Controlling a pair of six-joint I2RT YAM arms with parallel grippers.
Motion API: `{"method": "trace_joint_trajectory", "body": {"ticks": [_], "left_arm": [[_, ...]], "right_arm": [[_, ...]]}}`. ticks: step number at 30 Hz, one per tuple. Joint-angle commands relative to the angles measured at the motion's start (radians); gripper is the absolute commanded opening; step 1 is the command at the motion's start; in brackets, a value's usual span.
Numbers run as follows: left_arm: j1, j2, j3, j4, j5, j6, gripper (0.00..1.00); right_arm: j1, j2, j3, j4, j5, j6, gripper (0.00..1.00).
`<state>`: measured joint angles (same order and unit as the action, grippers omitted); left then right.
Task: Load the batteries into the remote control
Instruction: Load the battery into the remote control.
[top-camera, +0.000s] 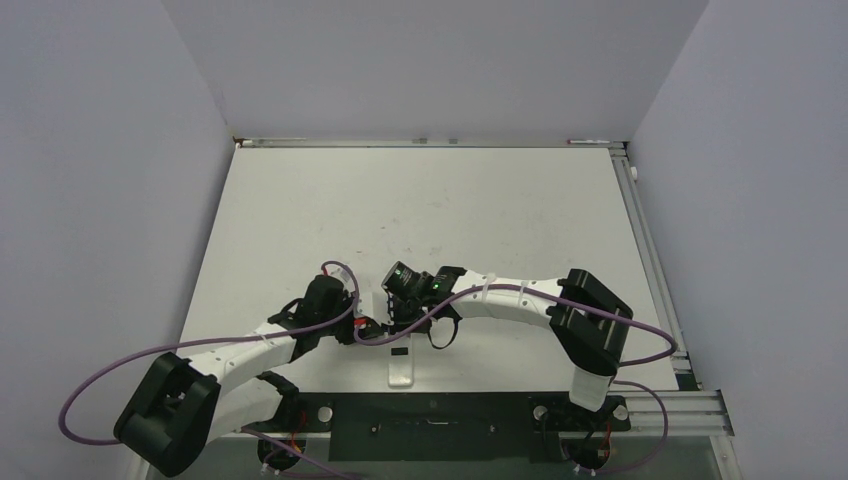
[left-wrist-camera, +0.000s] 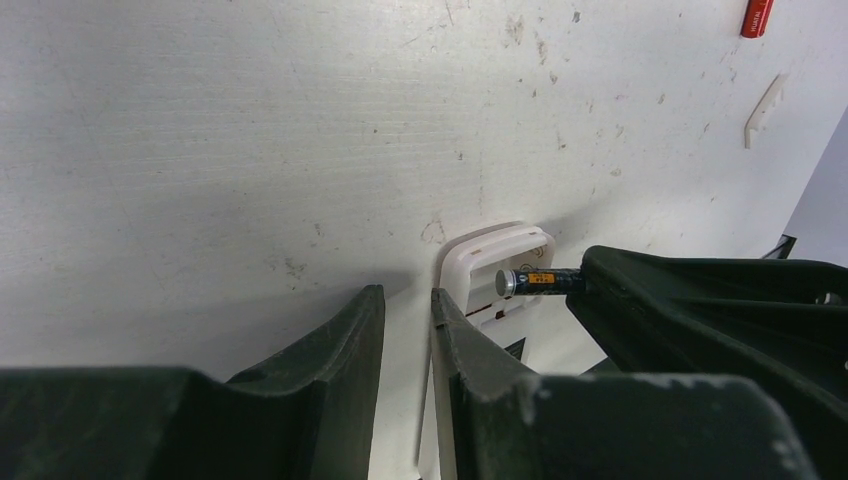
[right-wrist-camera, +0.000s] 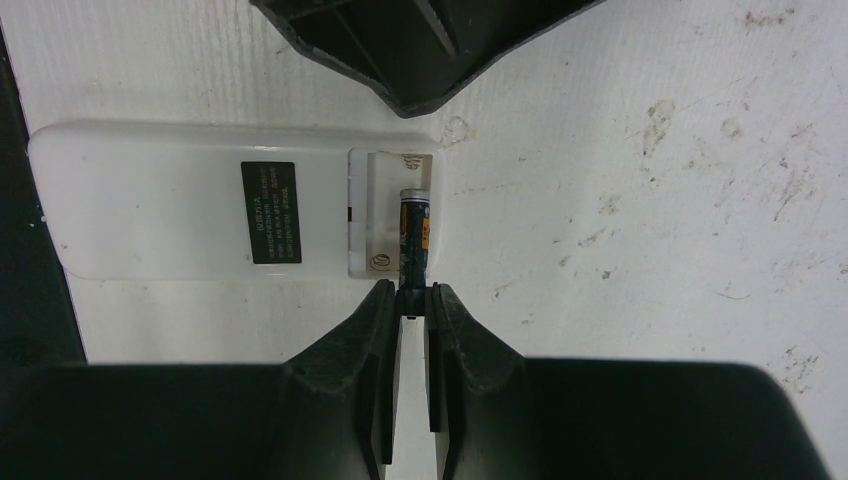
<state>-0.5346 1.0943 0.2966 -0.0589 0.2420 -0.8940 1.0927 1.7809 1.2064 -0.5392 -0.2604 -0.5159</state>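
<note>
the right gripper (right-wrist-camera: 411, 300) is clamped on the tail end of a slim dark battery (right-wrist-camera: 414, 230), which sticks straight up the frame from its fingertips. the battery lies over the open compartment (right-wrist-camera: 375, 200) at the right end of the remote control (right-wrist-camera: 160, 210); whether it is seated i cannot tell. the remote lies back-up across the left half of the right wrist view, a dark label (right-wrist-camera: 270, 212) on its white shell.

the left gripper (left-wrist-camera: 407, 295) has its jaws a narrow slit apart, with bare table (left-wrist-camera: 200, 150) and a strip of the remote's edge showing between them. its right-hand finger sits against the remote's edge, crowding the compartment end from the top of the right wrist view.

in the upper right of the left wrist view lie a small red piece (left-wrist-camera: 757, 17) and a white strip (left-wrist-camera: 765, 108), well apart from the remote. purple cables (top-camera: 100, 380) loop along the lower left of the overhead view.
</note>
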Motion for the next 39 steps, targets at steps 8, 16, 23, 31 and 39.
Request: {"method": "trace_joint_trajectory", "body": {"ticks": [8, 16, 23, 31, 39], "left_arm": [[0.007, 0.01, -0.002, 0.044, 0.017, 0.013, 0.2], [0.008, 0.02, 0.0, 0.069, 0.023, 0.015, 0.21], [0.009, 0.023, 0.003, 0.078, 0.031, 0.018, 0.2], [0.01, 0.037, 0.003, 0.086, 0.04, 0.023, 0.2], [0.01, 0.046, 0.002, 0.096, 0.05, 0.021, 0.2]], "right_arm": [[0.003, 0.03, 0.048, 0.019, -0.029, 0.002, 0.09], [0.002, 0.041, 0.053, 0.022, -0.03, 0.004, 0.09], [0.001, 0.052, 0.056, 0.03, -0.031, 0.011, 0.09], [0.003, 0.061, 0.064, 0.031, -0.039, 0.011, 0.09], [0.003, 0.066, 0.067, 0.033, -0.043, 0.014, 0.1]]}}
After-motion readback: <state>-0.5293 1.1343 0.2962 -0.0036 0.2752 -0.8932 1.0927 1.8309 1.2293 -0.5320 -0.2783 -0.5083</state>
